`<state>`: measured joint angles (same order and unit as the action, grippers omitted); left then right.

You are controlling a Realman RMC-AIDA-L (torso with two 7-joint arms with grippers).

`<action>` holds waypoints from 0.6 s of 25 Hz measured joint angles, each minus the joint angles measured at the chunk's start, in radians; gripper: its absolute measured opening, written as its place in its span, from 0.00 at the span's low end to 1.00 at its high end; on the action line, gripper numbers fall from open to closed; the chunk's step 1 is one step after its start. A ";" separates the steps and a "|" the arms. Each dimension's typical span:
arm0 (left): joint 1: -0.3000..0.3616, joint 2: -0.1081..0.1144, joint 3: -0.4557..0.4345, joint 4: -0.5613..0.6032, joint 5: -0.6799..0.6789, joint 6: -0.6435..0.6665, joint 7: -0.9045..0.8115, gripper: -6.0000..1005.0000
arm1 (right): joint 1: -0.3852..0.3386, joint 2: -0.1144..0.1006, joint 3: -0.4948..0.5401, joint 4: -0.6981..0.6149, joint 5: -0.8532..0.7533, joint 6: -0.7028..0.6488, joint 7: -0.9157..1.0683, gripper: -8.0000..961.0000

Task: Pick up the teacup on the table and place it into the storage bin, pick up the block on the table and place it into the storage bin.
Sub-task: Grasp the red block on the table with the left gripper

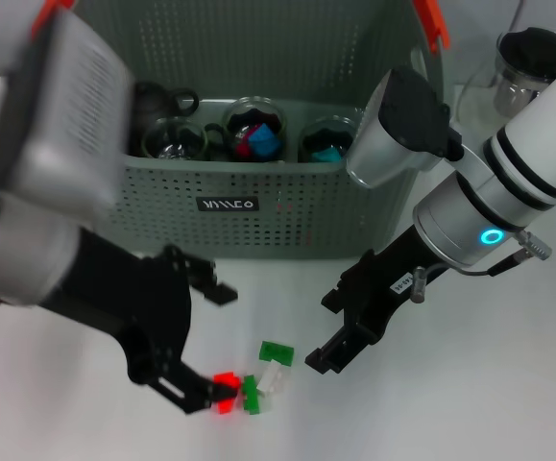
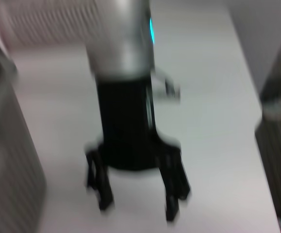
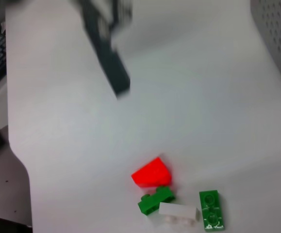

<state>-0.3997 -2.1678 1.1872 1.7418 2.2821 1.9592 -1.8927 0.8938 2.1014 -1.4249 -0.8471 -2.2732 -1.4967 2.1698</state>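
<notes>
Left end effector (image 1: 199, 338) spread, lower finger high above red block (image 1: 225, 392) in front of bin (image 1: 287, 206); right end effector (image 1: 340, 327) spread, farther.

The storage bin (image 1: 287, 206) was seen to be matt grey-green plastic, perforated throughout. Glossy clear glass was shown by the teacups (image 1: 255, 125) inside it. The blocks (image 3: 179, 204) were made of smooth, shiny plastic — red, green and white. The table (image 1: 470, 384) was finished smooth and matt white — the gripper fingers (image 1: 330, 355) matt black.
</notes>
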 joint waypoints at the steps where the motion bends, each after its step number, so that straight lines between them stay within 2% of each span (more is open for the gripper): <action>1: 0.004 -0.004 0.050 0.002 0.043 -0.017 -0.018 0.92 | 0.000 0.000 0.000 0.000 0.000 0.000 0.000 0.98; 6: -0.008 -0.008 0.272 -0.047 0.209 -0.150 -0.155 0.91 | 0.001 -0.002 -0.001 0.000 0.000 0.000 -0.001 0.98; 9: -0.024 -0.008 0.360 -0.085 0.276 -0.205 -0.217 0.90 | 0.001 -0.001 -0.002 -0.001 0.000 -0.003 -0.002 0.98; 15: -0.061 -0.009 0.476 -0.184 0.383 -0.286 -0.318 0.90 | 0.001 -0.002 0.000 -0.003 -0.003 -0.008 -0.003 0.98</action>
<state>-0.4610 -2.1765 1.6630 1.5581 2.6649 1.6730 -2.2103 0.8946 2.0993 -1.4250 -0.8501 -2.2759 -1.5047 2.1664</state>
